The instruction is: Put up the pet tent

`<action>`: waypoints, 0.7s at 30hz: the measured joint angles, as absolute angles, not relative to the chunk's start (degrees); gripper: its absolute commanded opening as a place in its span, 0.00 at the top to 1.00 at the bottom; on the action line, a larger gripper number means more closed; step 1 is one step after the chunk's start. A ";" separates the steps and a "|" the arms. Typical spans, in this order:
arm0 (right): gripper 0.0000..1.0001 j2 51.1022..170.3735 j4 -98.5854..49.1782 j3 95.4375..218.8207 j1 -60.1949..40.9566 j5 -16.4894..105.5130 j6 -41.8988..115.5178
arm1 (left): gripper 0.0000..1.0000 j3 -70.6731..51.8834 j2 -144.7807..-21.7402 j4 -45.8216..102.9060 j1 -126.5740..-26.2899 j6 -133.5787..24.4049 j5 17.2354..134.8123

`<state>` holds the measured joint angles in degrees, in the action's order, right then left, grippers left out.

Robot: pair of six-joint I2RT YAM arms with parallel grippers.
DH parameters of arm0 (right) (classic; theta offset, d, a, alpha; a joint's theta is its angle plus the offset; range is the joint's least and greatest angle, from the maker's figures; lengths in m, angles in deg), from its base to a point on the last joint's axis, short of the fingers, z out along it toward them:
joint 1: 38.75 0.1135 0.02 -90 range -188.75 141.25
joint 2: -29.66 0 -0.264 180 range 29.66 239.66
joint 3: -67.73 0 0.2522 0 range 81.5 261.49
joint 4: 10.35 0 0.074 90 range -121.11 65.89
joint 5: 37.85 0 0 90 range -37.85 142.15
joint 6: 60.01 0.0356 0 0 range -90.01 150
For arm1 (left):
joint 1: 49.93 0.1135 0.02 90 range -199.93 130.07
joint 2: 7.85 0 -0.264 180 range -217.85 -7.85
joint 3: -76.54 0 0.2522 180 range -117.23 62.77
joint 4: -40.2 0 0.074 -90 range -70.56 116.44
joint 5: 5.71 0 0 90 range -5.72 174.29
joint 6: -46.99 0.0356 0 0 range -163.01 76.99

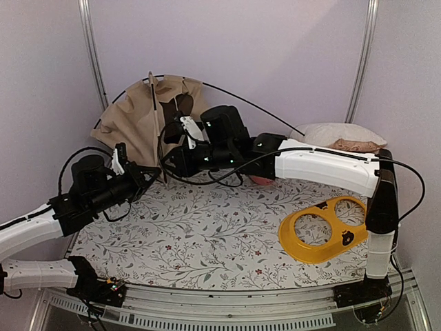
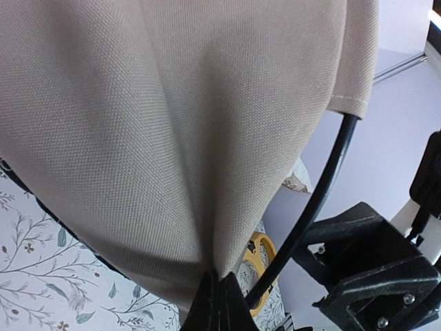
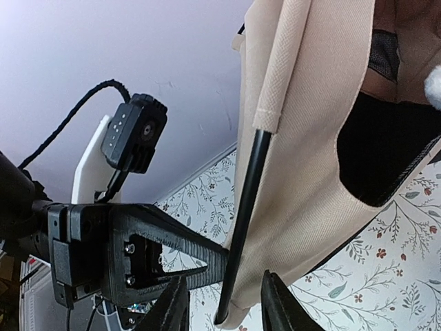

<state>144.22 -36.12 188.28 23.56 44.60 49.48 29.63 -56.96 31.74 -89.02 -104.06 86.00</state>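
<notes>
The tan pet tent (image 1: 148, 114) stands half-raised at the back left, and a thin black pole (image 1: 234, 96) arcs out of it to the right. My left gripper (image 1: 150, 172) is shut on a pinch of the tent fabric (image 2: 172, 124), seen at the left wrist view's bottom edge (image 2: 219, 296). My right gripper (image 1: 171, 131) reaches in from the right. Its jaws (image 3: 225, 289) stand open around the pole's end (image 3: 251, 200) and the tent's lower corner (image 3: 303, 172). A white pom-pom (image 3: 434, 86) shows above the dark opening (image 3: 386, 152).
A yellow two-hole ring stand (image 1: 324, 227) lies on the floral mat (image 1: 207, 227) at the right. A beige pillow (image 1: 341, 134) rests at the back right. Purple walls and metal posts close in the back and sides.
</notes>
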 measured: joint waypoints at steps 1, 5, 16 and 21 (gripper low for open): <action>0.65 144.61 -36.34 189.20 23.54 44.91 49.39 | 1.00 29.50 -57.00 31.65 -89.02 -103.82 85.96; 0.65 146.97 -38.28 193.35 23.49 46.31 49.39 | 1.00 28.86 -56.96 31.56 -89.02 -102.62 85.94; 0.70 148.68 -41.95 193.79 23.56 46.81 49.94 | 1.00 28.14 -57.13 29.88 -89.02 -99.98 85.24; 0.88 149.84 -43.13 195.53 23.54 45.78 50.27 | 1.00 27.57 -57.81 29.57 -89.00 -98.84 84.65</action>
